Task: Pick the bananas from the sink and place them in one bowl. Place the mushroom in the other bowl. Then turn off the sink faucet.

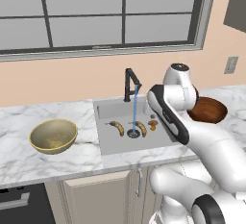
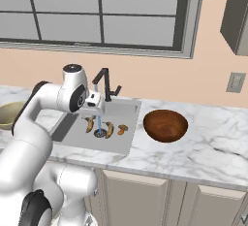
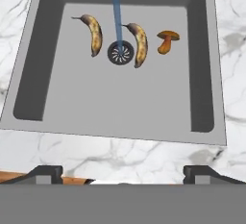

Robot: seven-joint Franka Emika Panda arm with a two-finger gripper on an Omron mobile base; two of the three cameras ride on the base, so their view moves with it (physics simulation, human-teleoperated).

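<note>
Your gripper (image 3: pixel 122 172) sits closest in the hand view, its two dark fingertips (image 3: pixel 45 172) standing far apart at the bottom edge, so the jaws are wide open and hold nothing. Just beyond them you see a strip of white marble counter (image 3: pixel 120 153), then the near rim of the sink (image 3: pixel 48 103), a grey rectangular basin. On the basin floor, toward its far side, the round dark drain (image 3: pixel 120 53) takes the thin blue water stream (image 3: pixel 116 11) that is running straight into it. You have one banana (image 3: pixel 94 34) lying just left of the drain and a second banana (image 3: pixel 140 44) just right of it, almost touching the drain's edge; both are yellow-orange with brown patches and lie roughly parallel. Right of the second banana, a little apart, the orange-brown mushroom (image 3: pixel 166 41) lies on its side. From the left base view, your arm reaches over the counter in front of the sink, the black faucet (image 1: pixel 130 83) rises at the basin's back edge with its spout angled forward, and the yellow-olive bowl (image 1: pixel 53 136) rests on the counter well left of the sink. The dark reddish-brown bowl (image 2: pixel 165 125) sits on the counter just right of the sink in the right base view. Both bowls look empty.
</note>
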